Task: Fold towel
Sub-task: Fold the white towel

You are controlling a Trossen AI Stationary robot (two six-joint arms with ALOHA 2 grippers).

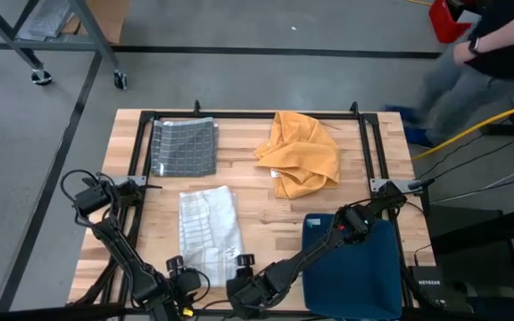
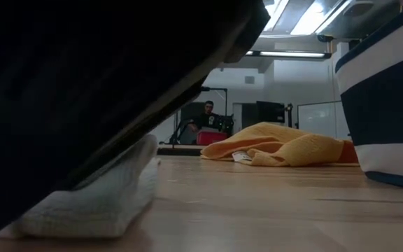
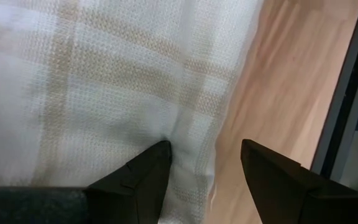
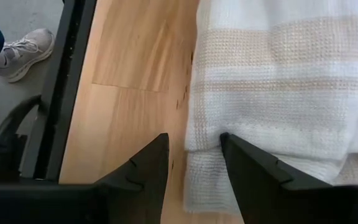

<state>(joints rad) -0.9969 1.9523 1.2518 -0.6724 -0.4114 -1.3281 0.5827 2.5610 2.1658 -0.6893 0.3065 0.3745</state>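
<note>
A white towel with beige stripes (image 1: 211, 227) lies flat on the wooden table as a long folded strip. My left gripper (image 1: 178, 266) stands open at the left side of its near end. In the left wrist view, the towel's long edge (image 3: 219, 124) runs between the fingers of my left gripper (image 3: 207, 149). My right gripper (image 1: 242, 262) stands open at the right side of the near end. The towel's other edge (image 4: 191, 112) lies between the fingers of my right gripper (image 4: 191, 140). In the low view a dark arm hides most of the towel (image 2: 96, 203). My left gripper slants down from the near side. One fingertip (image 3: 157, 155) rests on the towel's top face (image 3: 173, 127) just inside its edge, where a crease starts. The other finger (image 3: 257, 155) stands over bare wood beside the edge. The towel lies flat on the table. My right gripper slants down from the near side. One fingertip (image 4: 229, 143) sits on the towel's top layer (image 4: 247, 124) near its near corner. The other finger (image 4: 157, 146) is over bare wood beside the edge. The towel lies flat, and several layers show at the corner (image 4: 204, 180).
A grey checked towel (image 1: 184, 147) lies at the far left and a crumpled orange towel (image 1: 302, 153) at the far middle. A dark blue fabric bin stands at the near right. Black rails (image 1: 257, 114) frame the table. A person (image 1: 489, 45) moves beyond the far right corner.
</note>
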